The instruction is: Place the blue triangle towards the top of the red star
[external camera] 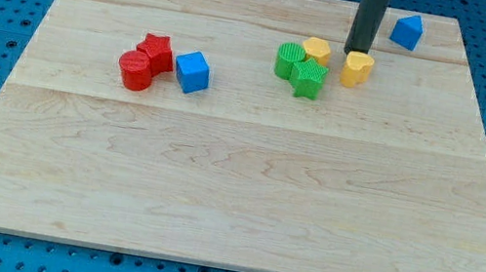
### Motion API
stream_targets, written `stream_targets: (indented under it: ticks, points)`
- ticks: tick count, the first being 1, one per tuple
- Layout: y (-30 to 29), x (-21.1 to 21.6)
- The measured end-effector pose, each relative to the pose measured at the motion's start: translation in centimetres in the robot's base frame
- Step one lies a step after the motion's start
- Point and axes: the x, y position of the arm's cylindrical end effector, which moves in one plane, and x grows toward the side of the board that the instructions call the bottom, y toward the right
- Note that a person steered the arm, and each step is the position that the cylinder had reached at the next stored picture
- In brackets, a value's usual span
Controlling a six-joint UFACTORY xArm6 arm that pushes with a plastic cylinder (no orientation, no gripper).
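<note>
The blue triangle (406,31) lies near the view's top right of the wooden board (233,194). The red star (156,49) sits left of centre, touching a red cylinder (135,70) at its lower left, with a blue cube (191,71) just to its right. My tip (353,53) comes down from the view's top as a dark rod. It stands just above and to the left of a yellow heart-shaped block (357,68), and to the lower left of the blue triangle, apart from it.
A yellow hexagon-like block (317,51), a green cylinder (289,61) and a green star (308,78) cluster left of my tip. A blue pegboard surrounds the board.
</note>
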Motion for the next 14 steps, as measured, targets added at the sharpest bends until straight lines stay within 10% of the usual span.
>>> stream_targets:
  ticks: [3, 8, 10, 13, 14]
  points:
    - [8.5, 0.9]
    - [-3.1, 1.1]
    - [7.6, 0.8]
    - [19.0, -6.5]
    - [12.4, -9.3]
